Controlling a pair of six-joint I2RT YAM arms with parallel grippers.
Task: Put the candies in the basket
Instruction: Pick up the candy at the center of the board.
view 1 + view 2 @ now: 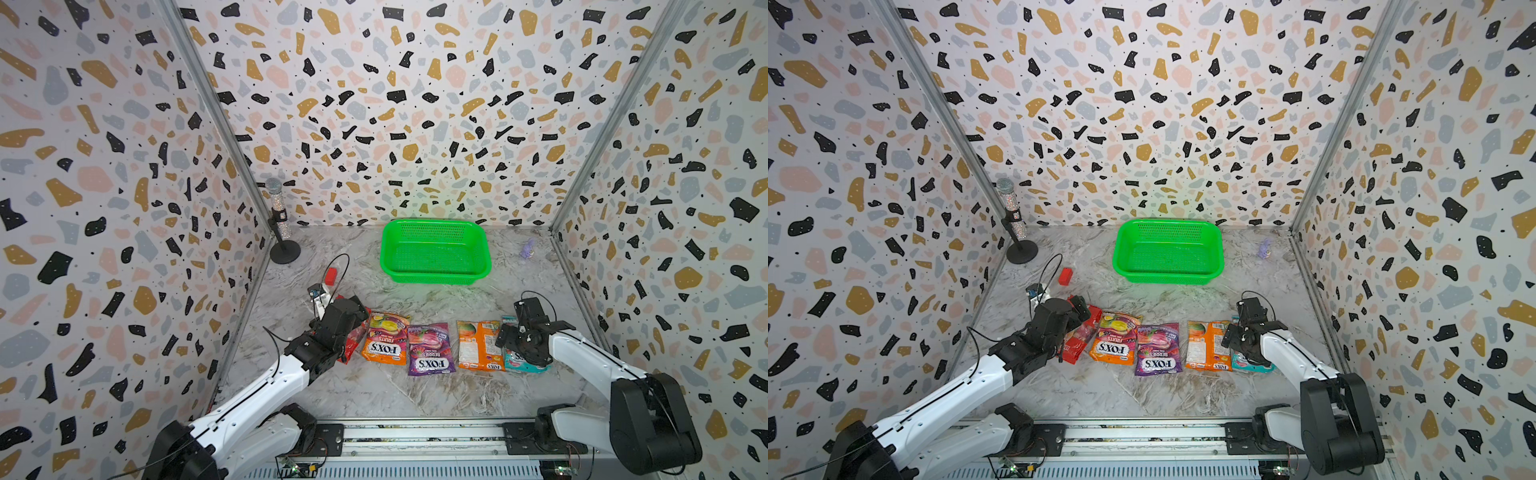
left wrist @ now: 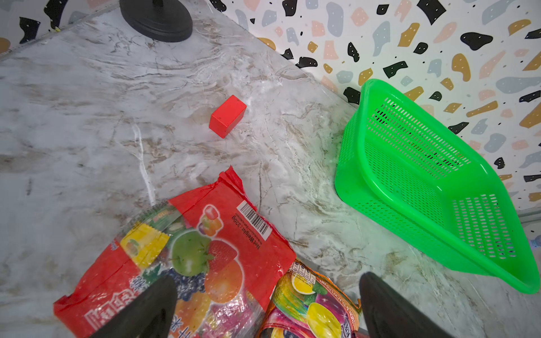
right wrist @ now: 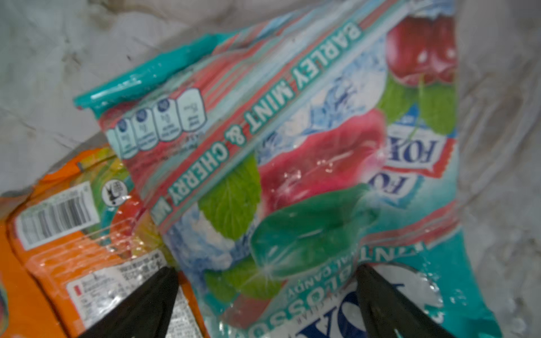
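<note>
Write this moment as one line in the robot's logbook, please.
basket: empty | candy bags: five, on table | left jaws: open over red bag | right jaws: open over teal bag

The basket is glossy green plastic with perforated walls. In front of it, the candy bags are shiny, crinkled film. The table beneath the basket looks smooth, marble-patterned, slightly reflective.

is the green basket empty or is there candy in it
Empty: the bright green perforated plastic basket shows only bare mesh floor, no bags inside.
</note>
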